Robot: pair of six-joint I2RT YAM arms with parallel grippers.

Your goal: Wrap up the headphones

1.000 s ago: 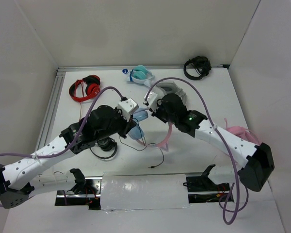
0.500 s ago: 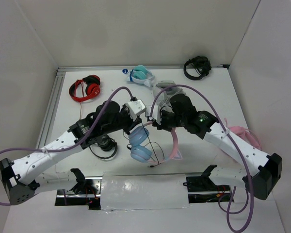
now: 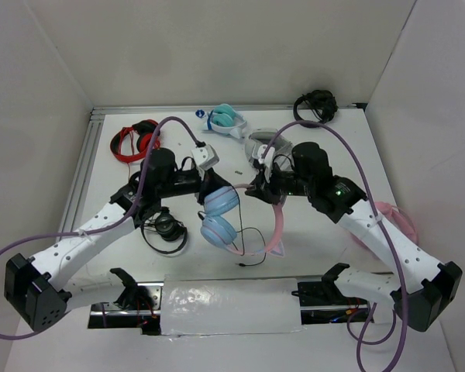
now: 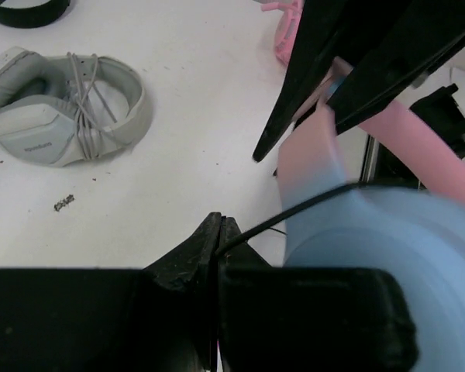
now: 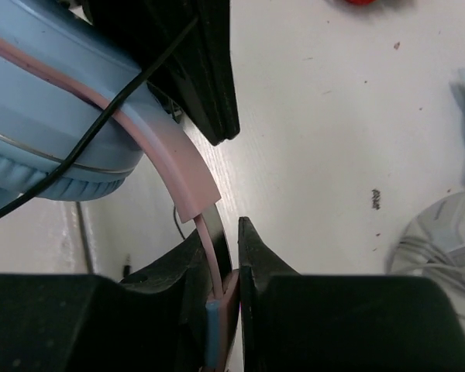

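Centre: pink-banded, light-blue-cupped headphones [image 3: 219,215] between left gripper [image 3: 206,181] and right gripper [image 3: 257,189], touching both; thin black cable [image 3: 253,249] loops beside the cups.

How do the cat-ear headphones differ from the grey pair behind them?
The cat-ear headphones are pink and blue; the grey headphones are grey. The first's black cable trails loose, pinched by the left gripper, headband in the right gripper; the grey pair lies untouched, cord wound round it. Both are over-ear.

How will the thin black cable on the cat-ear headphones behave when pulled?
Likely floppy: the cable trails in loose loops beside the headphones. Probably slippery, being so thin between the shut jaws of the left gripper. It may snag, since it crosses the ear cup.
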